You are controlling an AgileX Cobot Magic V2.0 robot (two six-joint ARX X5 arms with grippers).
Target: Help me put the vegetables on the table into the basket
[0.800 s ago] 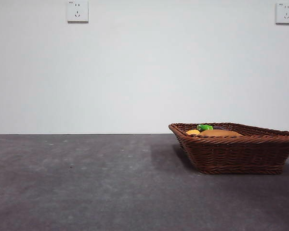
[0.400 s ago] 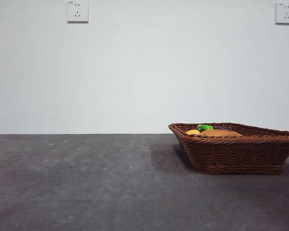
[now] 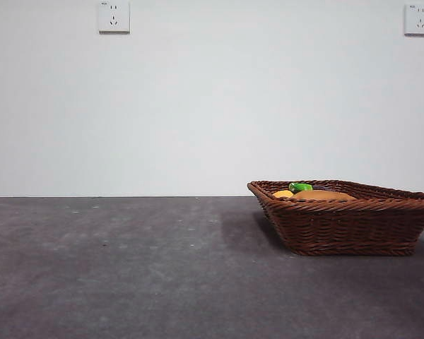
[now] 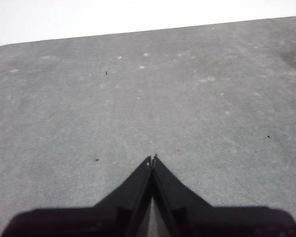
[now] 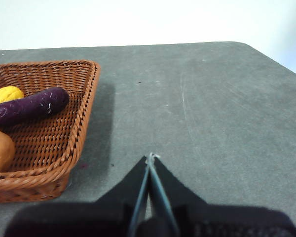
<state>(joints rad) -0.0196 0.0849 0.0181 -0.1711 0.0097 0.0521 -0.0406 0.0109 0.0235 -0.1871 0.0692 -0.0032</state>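
Corn cob (image 5: 6, 94), eggplant (image 5: 28, 107) and potato (image 5: 0, 150) lying together inside the basket (image 3: 353, 224) at the right of the table (image 3: 127, 268), task judged complete, hence left pincer (image 4: 152, 159) and right pincer (image 5: 150, 157) both pressed together, empty, parked over bare table.

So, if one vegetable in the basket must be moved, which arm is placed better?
Right, probably. The right gripper sees the basket with the eggplant close by; the left gripper sees only bare table.
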